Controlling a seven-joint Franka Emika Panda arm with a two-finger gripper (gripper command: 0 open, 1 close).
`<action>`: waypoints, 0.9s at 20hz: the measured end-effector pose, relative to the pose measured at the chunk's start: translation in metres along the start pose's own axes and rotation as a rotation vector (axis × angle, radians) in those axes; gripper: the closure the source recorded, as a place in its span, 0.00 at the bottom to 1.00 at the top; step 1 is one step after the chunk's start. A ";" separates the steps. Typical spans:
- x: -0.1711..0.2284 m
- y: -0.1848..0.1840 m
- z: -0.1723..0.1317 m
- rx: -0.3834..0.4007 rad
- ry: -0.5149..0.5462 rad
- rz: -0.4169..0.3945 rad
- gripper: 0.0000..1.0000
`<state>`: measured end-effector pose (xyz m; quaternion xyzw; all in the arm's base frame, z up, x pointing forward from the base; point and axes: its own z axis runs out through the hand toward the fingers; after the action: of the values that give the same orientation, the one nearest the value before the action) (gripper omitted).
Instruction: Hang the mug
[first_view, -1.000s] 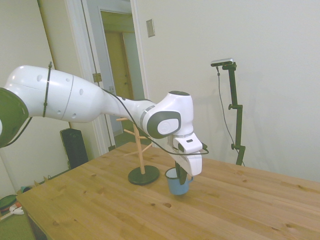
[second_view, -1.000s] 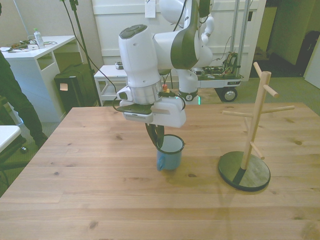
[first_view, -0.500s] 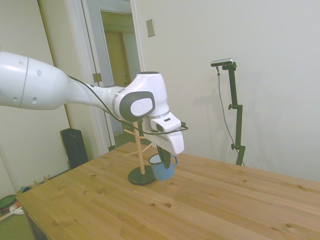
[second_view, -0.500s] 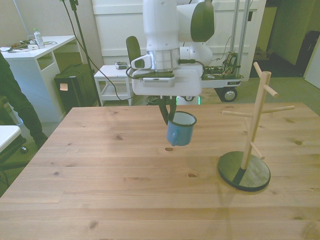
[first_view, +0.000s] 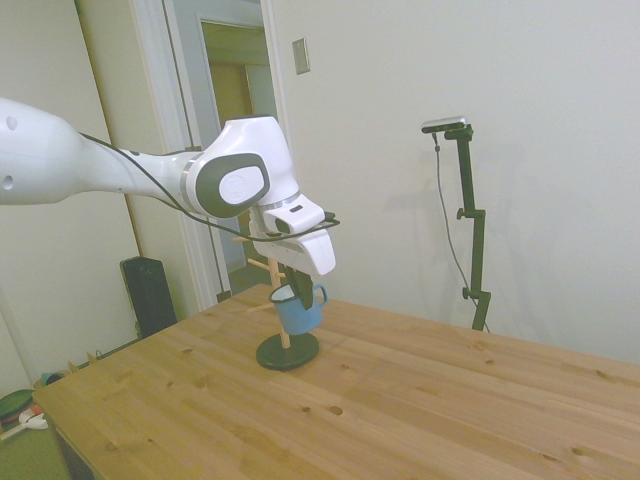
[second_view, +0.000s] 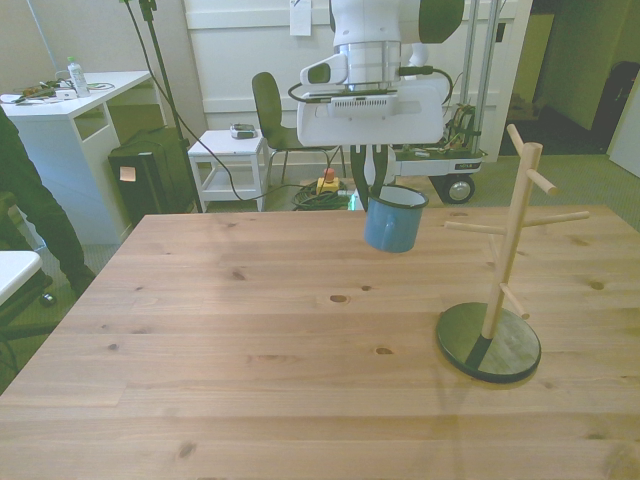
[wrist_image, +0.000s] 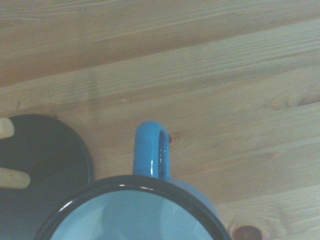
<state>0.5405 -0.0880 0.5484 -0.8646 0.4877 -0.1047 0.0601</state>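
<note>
The light-blue enamel mug (second_view: 394, 224) hangs upright in the air, well above the wooden table (second_view: 240, 340). My gripper (second_view: 376, 188) is shut on the mug's rim, gripping it from above. In the side view the mug (first_view: 297, 309) sits in front of the wooden mug tree (first_view: 283, 322). In the front view the mug tree (second_view: 506, 262), with its dark round base and several pegs, stands on the front view's right, apart from the mug. The wrist view shows the mug's dark rim, pale inside and loop handle (wrist_image: 152, 150), with the tree's dark base (wrist_image: 42, 155) beside it.
A person (second_view: 28, 205) in dark clothes stands at the front view's left edge, beside a white desk (second_view: 70, 105). A chair and a small white cart (second_view: 232, 160) stand behind the table. An open doorway (first_view: 235, 130) lies beyond the table in the side view.
My gripper has lifted the mug off the table and carried it up and toward the front view's right, nearer the mug tree.
</note>
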 end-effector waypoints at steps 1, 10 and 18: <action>-0.002 -0.001 -0.003 0.003 0.005 -0.002 1.00; -0.005 0.003 -0.027 0.032 0.027 0.000 1.00; -0.013 -0.003 -0.038 0.033 0.043 -0.023 1.00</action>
<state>0.5276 -0.0752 0.5839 -0.8666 0.4771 -0.1321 0.0628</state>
